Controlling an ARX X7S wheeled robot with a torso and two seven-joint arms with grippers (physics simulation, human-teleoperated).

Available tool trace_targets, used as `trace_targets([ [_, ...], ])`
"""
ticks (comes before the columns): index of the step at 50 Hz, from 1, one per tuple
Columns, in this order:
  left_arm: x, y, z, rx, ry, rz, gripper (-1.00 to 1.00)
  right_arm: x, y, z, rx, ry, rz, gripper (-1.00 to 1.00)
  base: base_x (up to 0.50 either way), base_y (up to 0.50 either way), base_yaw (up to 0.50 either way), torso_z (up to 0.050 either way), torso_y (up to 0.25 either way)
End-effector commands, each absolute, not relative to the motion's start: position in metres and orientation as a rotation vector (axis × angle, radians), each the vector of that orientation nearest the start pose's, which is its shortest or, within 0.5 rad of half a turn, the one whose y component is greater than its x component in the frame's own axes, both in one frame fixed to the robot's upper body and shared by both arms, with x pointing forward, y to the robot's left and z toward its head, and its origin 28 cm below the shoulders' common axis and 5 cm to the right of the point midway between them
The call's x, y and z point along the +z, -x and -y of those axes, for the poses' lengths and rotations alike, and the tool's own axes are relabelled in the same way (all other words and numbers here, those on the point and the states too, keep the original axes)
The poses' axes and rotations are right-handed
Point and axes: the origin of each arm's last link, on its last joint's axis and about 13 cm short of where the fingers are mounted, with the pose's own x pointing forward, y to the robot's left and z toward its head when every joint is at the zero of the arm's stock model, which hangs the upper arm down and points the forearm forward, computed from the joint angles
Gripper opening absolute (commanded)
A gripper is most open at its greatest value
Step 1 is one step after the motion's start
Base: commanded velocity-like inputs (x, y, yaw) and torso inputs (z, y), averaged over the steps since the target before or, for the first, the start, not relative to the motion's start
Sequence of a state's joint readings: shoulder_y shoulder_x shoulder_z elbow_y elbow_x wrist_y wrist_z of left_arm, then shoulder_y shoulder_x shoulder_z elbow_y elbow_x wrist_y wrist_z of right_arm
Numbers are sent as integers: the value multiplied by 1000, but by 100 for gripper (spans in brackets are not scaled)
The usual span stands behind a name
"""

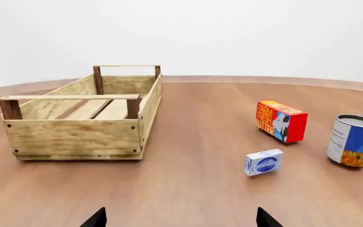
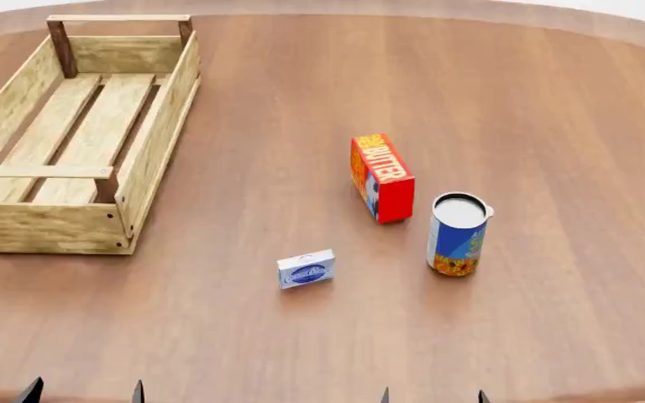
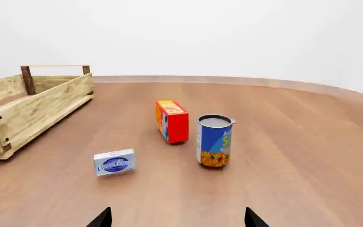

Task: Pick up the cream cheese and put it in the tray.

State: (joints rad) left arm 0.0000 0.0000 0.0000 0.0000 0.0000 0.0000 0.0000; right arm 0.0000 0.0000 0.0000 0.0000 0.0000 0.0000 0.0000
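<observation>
The cream cheese [image 2: 306, 269] is a small white box with a blue oval logo, lying on the wooden table toward the near edge; it also shows as the cream cheese [image 1: 263, 162] and the cream cheese [image 3: 115, 162]. The tray [image 2: 152, 143], a light-wood slatted crate with dark corner posts, stands at the far left with nothing in it, and appears as the tray [image 1: 74, 137] and the tray [image 3: 17, 120]. My left gripper [image 2: 84, 392] and right gripper [image 2: 432, 395] sit at the near table edge, both open and holding nothing, well short of the box.
A red-orange butter box [image 2: 382, 178] stands upright behind and right of the cream cheese. A blue-and-white can [image 2: 457, 234] stands just right of the butter. The round wooden table's far edge [image 2: 591, 17] curves across the back.
</observation>
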Motion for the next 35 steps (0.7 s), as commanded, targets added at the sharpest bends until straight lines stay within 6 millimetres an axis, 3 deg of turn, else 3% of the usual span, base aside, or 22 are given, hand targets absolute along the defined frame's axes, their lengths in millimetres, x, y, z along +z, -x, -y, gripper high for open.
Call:
trace_targets([
  [1, 12, -211, -205, 0, -2, -2, 100, 14, -210, 96, -7, -13, 10, 100, 0, 0, 0, 0, 0],
  [18, 24, -203, -207, 6, 12, 76, 100, 20, -207, 98, -18, -28, 52, 100, 0, 0, 0, 0, 0],
  [26, 37, -188, -206, 17, 6, 177, 100, 32, -193, 99, -33, -40, 151, 100, 0, 0, 0, 0, 0],
  [35, 47, -170, -202, 43, -9, 405, 100, 48, -170, 95, -56, 8, 318, 100, 0, 0, 0, 0, 0],
])
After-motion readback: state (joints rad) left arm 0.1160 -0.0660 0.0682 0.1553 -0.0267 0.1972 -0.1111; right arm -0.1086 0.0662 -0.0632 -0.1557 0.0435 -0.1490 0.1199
